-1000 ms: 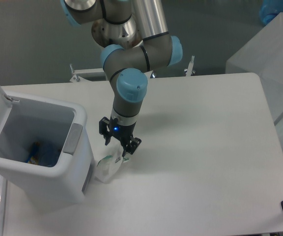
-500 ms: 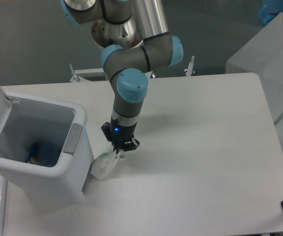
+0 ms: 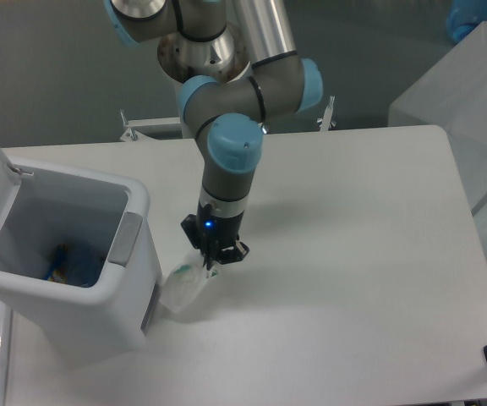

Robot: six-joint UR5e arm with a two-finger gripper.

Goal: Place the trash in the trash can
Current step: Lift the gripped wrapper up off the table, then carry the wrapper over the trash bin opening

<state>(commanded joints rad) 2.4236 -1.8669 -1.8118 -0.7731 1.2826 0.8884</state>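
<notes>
Since a second ago, our gripper [image 3: 213, 260] is clamping the crumpled wrapper [image 3: 184, 286].

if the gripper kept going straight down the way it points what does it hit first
The gripper points down, shut on the wrapper, so the wrapper would be pressed into the table first. Its height above the table is hard to judge.

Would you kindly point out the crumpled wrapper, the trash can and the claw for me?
crumpled wrapper [image 3: 182, 288], fixed camera view, on its white body below the claw.
trash can [image 3: 134, 292], fixed camera view, on its front right wall.
claw [image 3: 212, 260], fixed camera view, between the fingertips pinching the wrapper's top.
</notes>
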